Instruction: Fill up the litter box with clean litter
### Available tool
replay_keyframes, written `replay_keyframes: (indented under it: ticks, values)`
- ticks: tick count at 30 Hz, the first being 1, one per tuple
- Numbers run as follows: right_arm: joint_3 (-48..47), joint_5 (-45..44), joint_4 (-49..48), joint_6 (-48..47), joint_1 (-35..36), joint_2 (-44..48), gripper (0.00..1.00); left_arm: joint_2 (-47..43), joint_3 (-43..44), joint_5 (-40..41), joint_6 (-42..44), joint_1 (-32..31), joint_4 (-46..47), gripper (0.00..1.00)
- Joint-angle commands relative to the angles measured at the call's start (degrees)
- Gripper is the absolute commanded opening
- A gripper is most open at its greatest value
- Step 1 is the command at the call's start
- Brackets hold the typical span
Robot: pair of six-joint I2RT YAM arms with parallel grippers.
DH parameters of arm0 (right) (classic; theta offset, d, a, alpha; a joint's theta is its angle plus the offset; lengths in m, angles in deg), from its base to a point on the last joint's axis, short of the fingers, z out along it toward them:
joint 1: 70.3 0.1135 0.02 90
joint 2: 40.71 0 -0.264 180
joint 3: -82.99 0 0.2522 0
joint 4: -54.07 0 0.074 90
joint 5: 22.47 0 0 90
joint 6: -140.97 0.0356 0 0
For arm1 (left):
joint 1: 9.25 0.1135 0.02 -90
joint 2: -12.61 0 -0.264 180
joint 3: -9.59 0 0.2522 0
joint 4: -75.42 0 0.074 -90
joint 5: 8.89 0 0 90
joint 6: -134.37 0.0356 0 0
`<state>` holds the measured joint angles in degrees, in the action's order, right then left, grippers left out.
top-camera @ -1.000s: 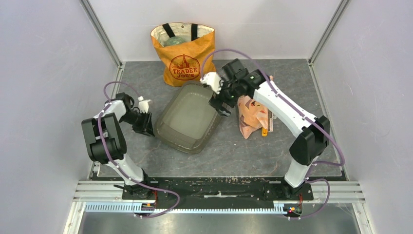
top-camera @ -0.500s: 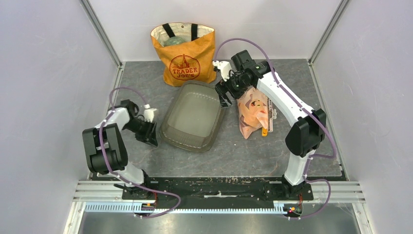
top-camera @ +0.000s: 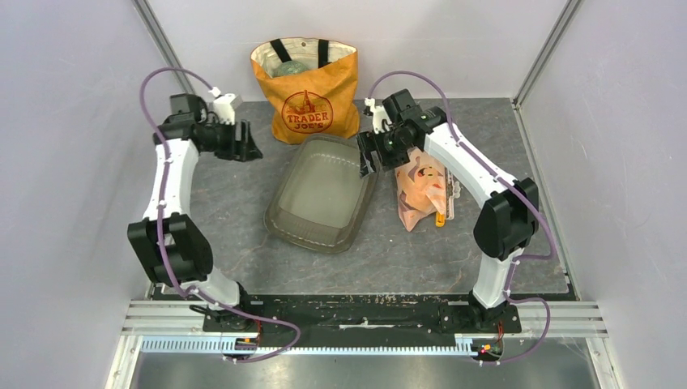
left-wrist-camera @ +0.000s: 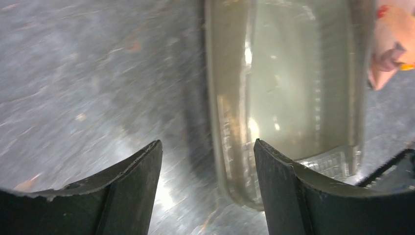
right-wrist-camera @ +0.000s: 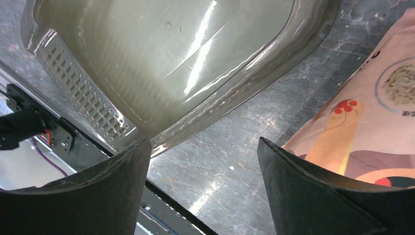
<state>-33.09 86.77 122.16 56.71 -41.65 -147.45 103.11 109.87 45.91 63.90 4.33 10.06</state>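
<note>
The litter box point(top-camera: 320, 194), a smoky grey-olive tray, sits mid-table and I see nothing inside it. Clean litter is out of view. My left gripper point(top-camera: 245, 146) hovers open at the far left, apart from the box. In the left wrist view its fingers frame bare table, with the litter box point(left-wrist-camera: 288, 98) ahead of the left gripper point(left-wrist-camera: 208, 144). My right gripper point(top-camera: 366, 159) stands open over the box's far right rim, holding nothing. The right wrist view shows the litter box point(right-wrist-camera: 161, 58) beyond the right gripper point(right-wrist-camera: 203, 142), with table between the fingers.
An orange tote bag point(top-camera: 306, 89) stands behind the box at the back wall. A pinkish printed bag point(top-camera: 420, 190) lies right of the box, also seen as the printed bag point(right-wrist-camera: 372, 122), with an orange scoop point(top-camera: 440, 217) at its near edge. Walls enclose three sides.
My left arm swung from the box's near left side up to the far left beside the tote, jaws opening wider. The right gripper dipped slightly near the box's far rim; the box shifted slightly right.
</note>
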Motion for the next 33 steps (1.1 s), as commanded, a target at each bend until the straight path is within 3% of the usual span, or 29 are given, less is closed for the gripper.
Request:
replay_keyframes:
  ticks: [1, 12, 16, 24, 28, 33]
  values:
    - [1.1, -1.04, -3.98, 6.9, -0.07, -1.24, 0.87, 3.85, -0.38, -2.47, -11.22, -6.79, 6.61, 0.76]
    - [2.05, -0.67, -7.29, 7.21, -0.06, -7.51, 0.8, 10.73, -4.35, 3.46, -13.52, -14.64, 14.04, 0.7]
    - [1.61, -0.77, -7.74, 6.51, -0.12, -9.85, 0.76, 11.64, -8.05, 7.04, -12.64, -15.42, 13.87, 0.58]
    - [0.74, -0.25, -8.07, 3.64, 0.0, -12.16, 0.65, 4.88, -21.41, 7.1, -11.25, -15.42, 13.32, 0.3]
    - [-0.86, 0.73, -7.75, 2.22, 0.3, -13.35, 0.58, 1.18, -26.76, 7.37, -11.48, -15.41, 12.75, 0.27]
    - [-3.07, 0.74, -7.04, 0.86, 1.22, -14.98, 0.56, -2.42, -29.22, 8.65, -13.83, -15.33, 12.44, 0.25]
